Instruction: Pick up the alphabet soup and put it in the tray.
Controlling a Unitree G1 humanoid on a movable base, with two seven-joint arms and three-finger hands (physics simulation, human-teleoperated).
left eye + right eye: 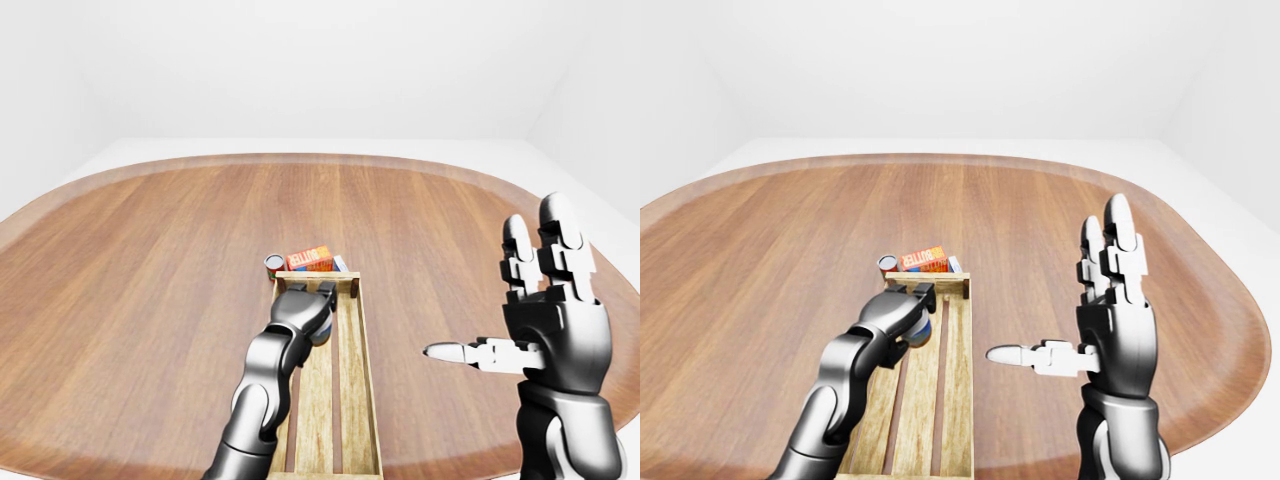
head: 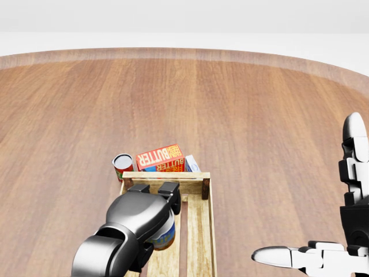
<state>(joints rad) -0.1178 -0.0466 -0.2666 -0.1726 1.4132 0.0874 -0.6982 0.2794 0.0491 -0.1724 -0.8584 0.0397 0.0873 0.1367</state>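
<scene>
My left hand (image 2: pixel 151 212) grips the alphabet soup (image 2: pixel 163 234) over the tray (image 2: pixel 200 231), low for release; right hand (image 1: pixel 545 325) open.

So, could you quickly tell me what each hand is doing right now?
Left hand: closed on the soup can, over the tray.
Right hand: open, fingers spread, holding nothing.

Round wooden table (image 2: pixel 242 115), slatted wooden tray (image 2: pixel 199 231), butter box (image 2: pixel 159 157), small can (image 2: pixel 122 164) beside it
</scene>
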